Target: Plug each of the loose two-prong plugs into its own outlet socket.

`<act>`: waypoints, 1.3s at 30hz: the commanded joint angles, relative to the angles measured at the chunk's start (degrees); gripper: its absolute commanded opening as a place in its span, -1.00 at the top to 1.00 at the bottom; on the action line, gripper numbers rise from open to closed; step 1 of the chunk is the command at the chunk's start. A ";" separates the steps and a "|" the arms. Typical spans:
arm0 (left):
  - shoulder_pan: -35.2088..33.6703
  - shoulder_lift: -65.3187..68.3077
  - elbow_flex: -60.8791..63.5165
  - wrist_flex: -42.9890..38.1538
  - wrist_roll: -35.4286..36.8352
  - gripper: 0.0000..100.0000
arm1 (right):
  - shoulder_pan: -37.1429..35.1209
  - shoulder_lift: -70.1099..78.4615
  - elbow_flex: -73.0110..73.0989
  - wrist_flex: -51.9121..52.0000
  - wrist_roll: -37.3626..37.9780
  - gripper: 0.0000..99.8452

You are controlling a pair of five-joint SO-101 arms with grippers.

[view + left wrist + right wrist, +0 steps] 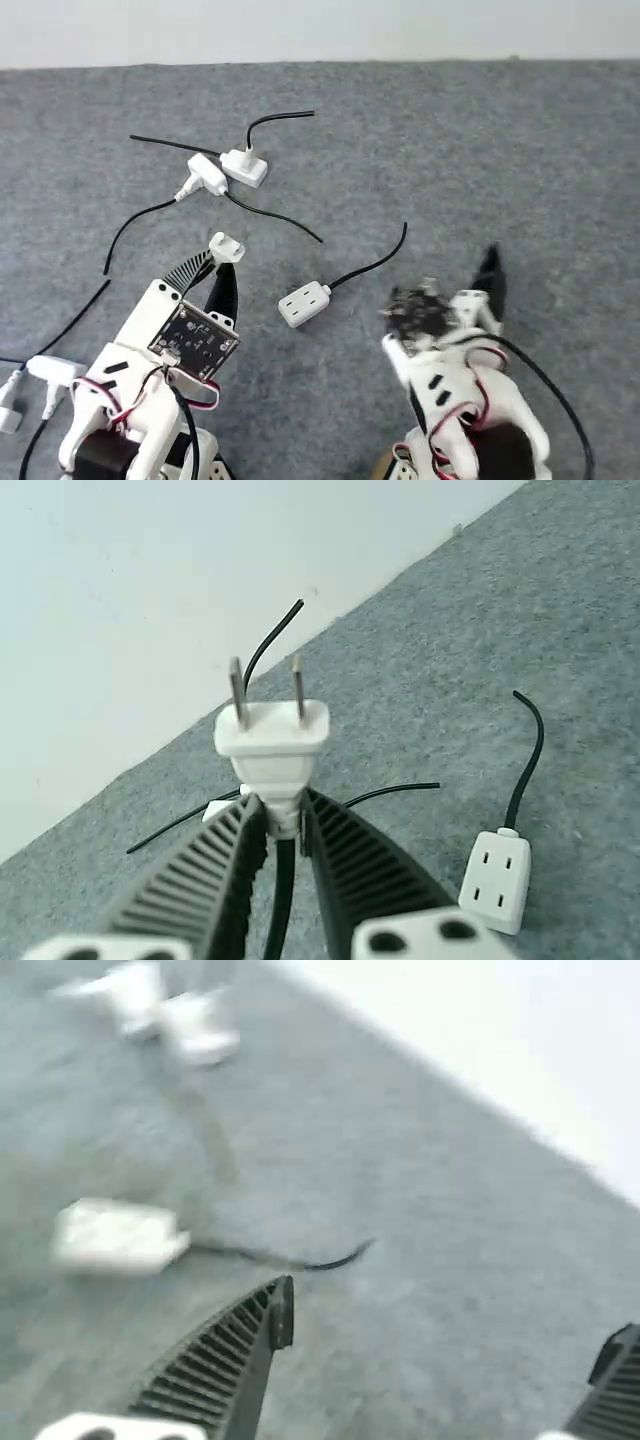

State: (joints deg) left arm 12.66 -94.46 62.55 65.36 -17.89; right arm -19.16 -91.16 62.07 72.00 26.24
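My left gripper (220,263) is shut on the neck of a white two-prong plug (226,247), held well above the grey mat. In the left wrist view the plug (272,736) points its prongs away from the camera, with the gripper (281,818) clamped below its body. A loose white outlet socket (304,303) with a short black cord lies to the right of that plug, also seen as the socket (493,880) and, blurred, the socket (115,1236). My right gripper (455,285) stands open to the right of the socket, holding nothing; its fingers (240,1355) are spread wide.
Farther back, a white plug (205,177) and a second outlet (245,167) lie together with black cords trailing off. More white connectors (50,370) with cords lie at the left edge beside the left arm. A white wall borders the mat's far side.
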 commanded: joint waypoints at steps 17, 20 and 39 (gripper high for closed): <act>8.44 -0.35 2.95 1.32 -2.46 0.98 | -25.45 35.82 -28.40 13.14 6.59 0.10; 8.44 -0.35 2.95 1.32 -2.46 0.98 | -25.45 35.82 -29.27 13.41 6.68 0.10; 8.18 -0.35 2.95 1.32 -2.73 0.98 | -22.73 36.18 -48.35 21.05 6.24 0.10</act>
State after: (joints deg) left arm 20.57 -94.46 65.80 68.44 -20.00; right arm -40.97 -55.65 17.58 90.20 32.22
